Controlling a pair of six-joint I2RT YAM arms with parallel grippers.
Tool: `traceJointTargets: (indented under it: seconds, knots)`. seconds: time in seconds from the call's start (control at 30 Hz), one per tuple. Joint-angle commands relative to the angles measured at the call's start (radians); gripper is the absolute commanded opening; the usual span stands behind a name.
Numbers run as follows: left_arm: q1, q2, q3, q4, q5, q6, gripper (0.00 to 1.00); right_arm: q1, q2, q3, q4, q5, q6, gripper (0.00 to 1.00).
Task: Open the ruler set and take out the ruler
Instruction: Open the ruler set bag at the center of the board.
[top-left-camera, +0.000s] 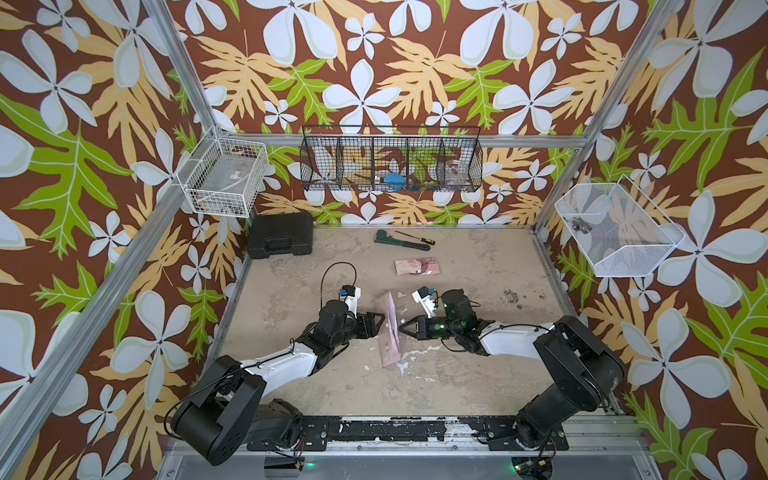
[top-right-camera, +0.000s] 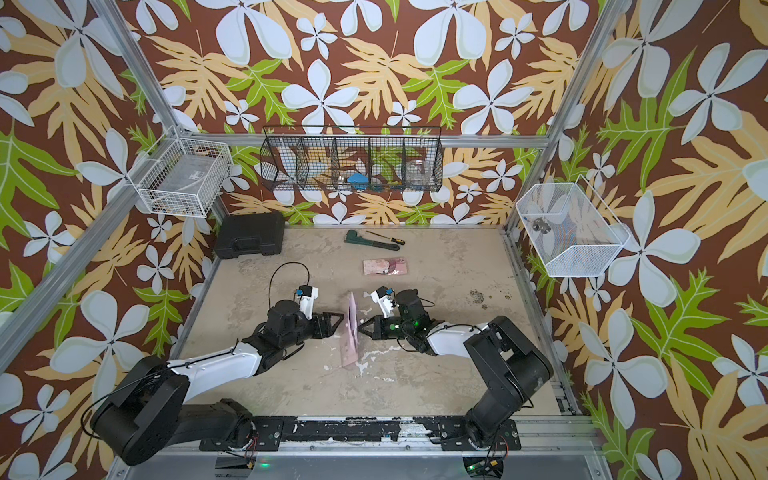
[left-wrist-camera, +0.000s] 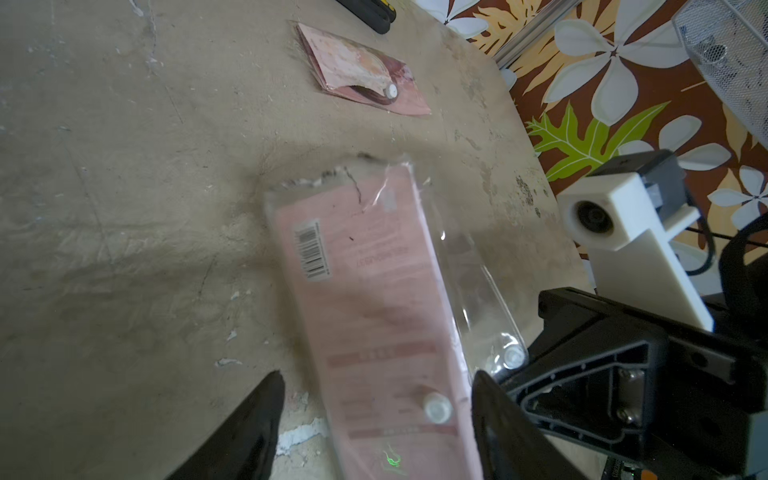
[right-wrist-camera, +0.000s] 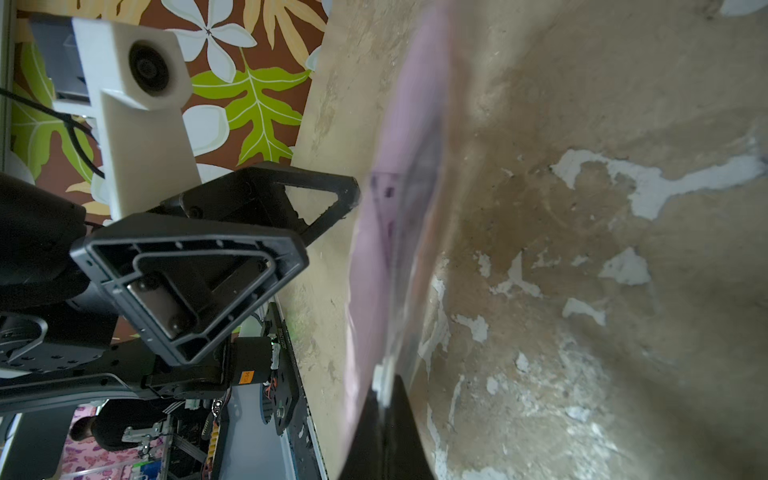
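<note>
table (top-left-camera: 464, 359): worn and hard below the ruler set; flat landing there after any drop, mouth hard to reach.
ruler set (top-left-camera: 390, 336): mid-table between both arms, tipped up on edge, flap open, ruler not yet out; liable to swing or flop.
left gripper (left-wrist-camera: 376, 374): released, fingers wide either side of the ruler set, gripping nothing; no support from here.
right gripper (right-wrist-camera: 384, 395): clenched on the clear flap (left-wrist-camera: 465, 270) by its snap (right-wrist-camera: 380, 380); thin film, may slip free or tear.

The ruler set (right-wrist-camera: 395, 257) is a pink blur in the right wrist view, one end cut off in the left — the ruler inside cannot be made out. Basket (top-left-camera: 324, 166) contents at 12 o'clock: too small to tell.
</note>
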Motion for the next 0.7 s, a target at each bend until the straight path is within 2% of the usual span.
traceJointTargets:
  seconds: [0.0,0.27,0.4,0.5,0.67]
  knots:
    - [0.001,-0.007,0.011,-0.056,-0.047,0.042,0.79,0.000,-0.017,0.005,0.030,0.020,0.024,0.00]
    - [-0.008,0.045,0.076,-0.104,0.080,0.081,0.82,0.001,-0.005,0.016,0.016,0.041,-0.009,0.00]
    - [-0.048,0.081,0.117,-0.127,0.068,0.094,0.81,0.001,0.009,0.014,0.031,0.048,-0.005,0.00]
    - [-0.062,0.117,0.130,-0.131,0.064,0.085,0.76,0.001,0.008,0.015,0.030,0.057,-0.008,0.00]
    - [-0.067,0.140,0.127,-0.139,0.023,0.083,0.60,0.001,0.003,0.016,0.016,0.068,-0.018,0.00]
